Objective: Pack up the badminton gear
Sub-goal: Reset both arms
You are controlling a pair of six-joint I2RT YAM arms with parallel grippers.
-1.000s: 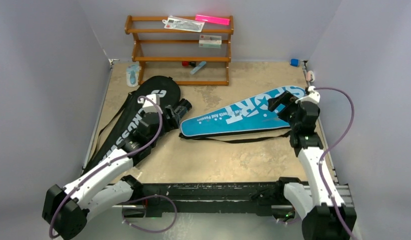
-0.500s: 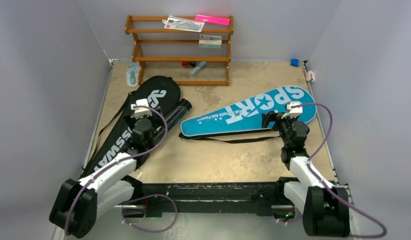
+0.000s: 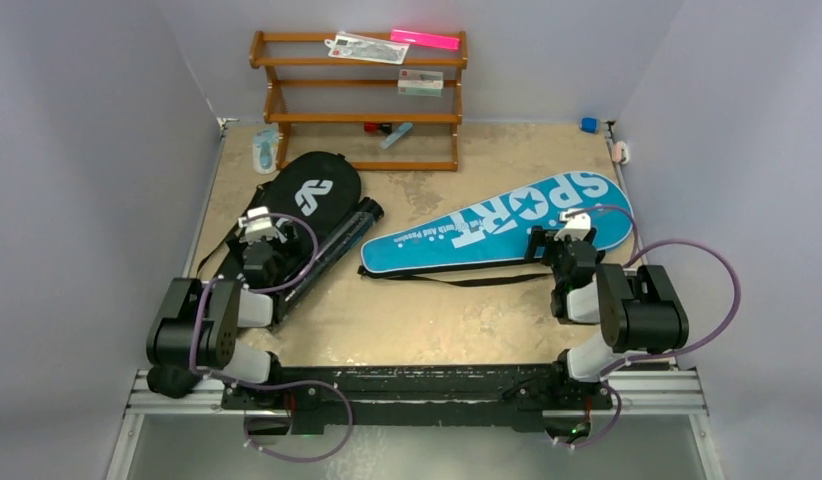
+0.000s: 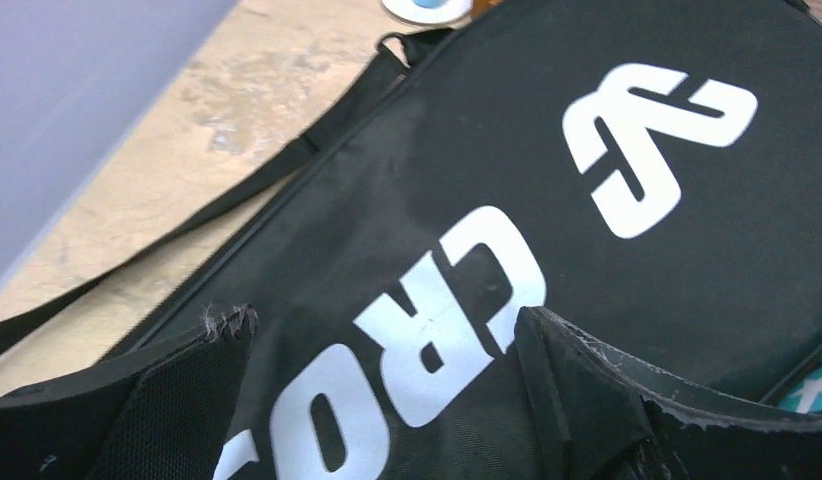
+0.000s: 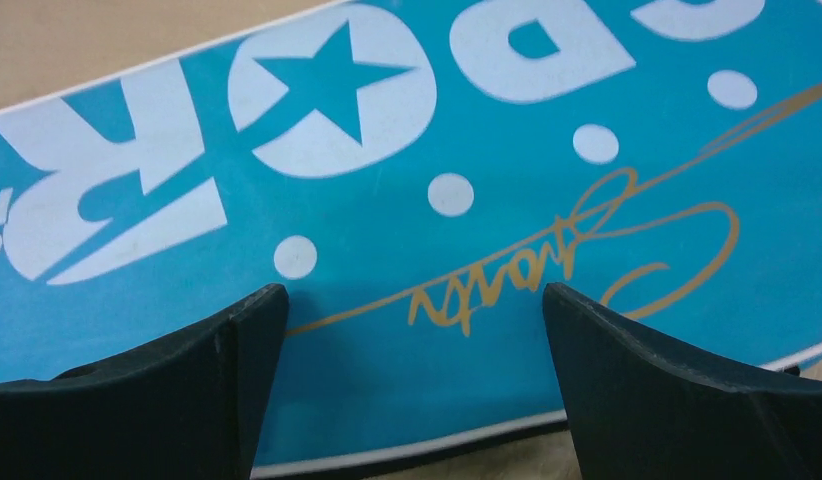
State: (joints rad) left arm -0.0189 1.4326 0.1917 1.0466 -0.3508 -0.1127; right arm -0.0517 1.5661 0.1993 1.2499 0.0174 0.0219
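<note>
The black "CROSSWAY" racket cover [image 3: 309, 195] lies flat at the left, and a long black tube [image 3: 337, 243] rests along its right edge. My left gripper [image 3: 259, 232] hovers low over the cover's lettering [image 4: 467, 300], open with nothing between its fingers [image 4: 587, 390]. To the right lies the blue "SPORT" racket cover [image 3: 497, 222]. Over its near edge [image 5: 437, 250] my right gripper [image 3: 559, 238] stands open and holds nothing. The left gripper [image 4: 382, 330] and right gripper [image 5: 412, 300] each show only cover fabric in the gap.
A brown wooden three-tier rack [image 3: 359, 100] stands at the back, with a pink bar [image 3: 425, 39] and clear packets [image 3: 367, 47] on top. A pale blue item [image 3: 265, 150] lies left of it. Black straps [image 3: 467, 279] trail from the blue cover. Walls close in on both sides.
Both arms have come down lower toward the table. The left gripper left the tube's end, opened wider and now sits over the black cover. The right gripper slid down the blue cover.
</note>
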